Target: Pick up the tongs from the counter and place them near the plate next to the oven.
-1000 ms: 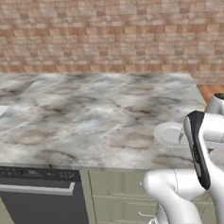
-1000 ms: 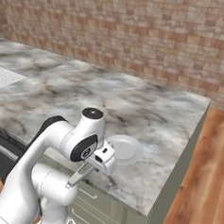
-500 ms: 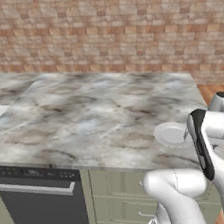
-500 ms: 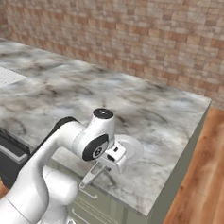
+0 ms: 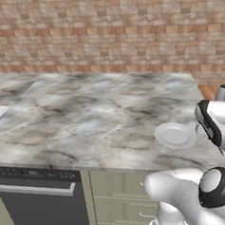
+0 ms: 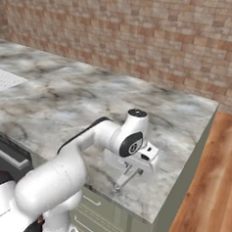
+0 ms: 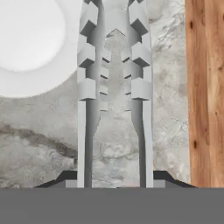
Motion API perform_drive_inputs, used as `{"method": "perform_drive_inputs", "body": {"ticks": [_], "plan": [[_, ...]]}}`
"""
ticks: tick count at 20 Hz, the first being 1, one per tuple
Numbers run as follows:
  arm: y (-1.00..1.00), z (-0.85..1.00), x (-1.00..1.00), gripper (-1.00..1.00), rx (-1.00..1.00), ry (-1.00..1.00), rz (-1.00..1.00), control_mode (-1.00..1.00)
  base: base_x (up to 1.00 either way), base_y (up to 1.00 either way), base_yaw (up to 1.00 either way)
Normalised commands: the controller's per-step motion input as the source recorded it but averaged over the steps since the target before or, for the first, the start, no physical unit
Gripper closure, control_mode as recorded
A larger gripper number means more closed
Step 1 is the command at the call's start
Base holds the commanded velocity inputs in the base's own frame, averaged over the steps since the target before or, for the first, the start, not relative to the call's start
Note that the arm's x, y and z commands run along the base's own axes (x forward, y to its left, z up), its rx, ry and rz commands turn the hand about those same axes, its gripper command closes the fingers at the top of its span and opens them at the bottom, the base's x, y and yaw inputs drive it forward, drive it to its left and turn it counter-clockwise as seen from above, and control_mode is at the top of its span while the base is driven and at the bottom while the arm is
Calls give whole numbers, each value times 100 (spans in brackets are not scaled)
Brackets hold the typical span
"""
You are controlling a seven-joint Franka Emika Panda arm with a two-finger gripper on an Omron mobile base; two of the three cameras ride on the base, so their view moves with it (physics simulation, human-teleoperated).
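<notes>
Tongs (image 7: pixel 114 78): pale silvery, two toothed arms, clamped in end effector (image 6: pixel 134 169) above counter (image 7: pixel 48 135); plate (image 7: pixel 30 43) bare.

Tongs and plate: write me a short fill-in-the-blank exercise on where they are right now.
1. The pincer is shut on the ____.
2. The tongs hang over the marble ____.
3. In the hand view, the round white thing beside the tongs is the ____.
4. The wall behind the counter is made of ____.

Missing words: tongs; counter; plate; brick
</notes>
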Motion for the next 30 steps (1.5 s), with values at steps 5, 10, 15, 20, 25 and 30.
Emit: {"method": "perform_drive_inputs", "body": {"ticks": [5,10,15,20,25,30], "plan": [[-66,-27,58,100,1,2,0,-100,0,0,0],[-46,-39,41,100,5,0,0,-100,0,0,0],[-23,-43,26,100,5,0,0,-100,0,0,0],[-8,-40,11,100,4,0,0,-100,0,0,0],[0,-18,5,100,6,-1,0,-100,0,0,0],[12,-1,18,100,4,0,-3,-100,0,0,0]]}}
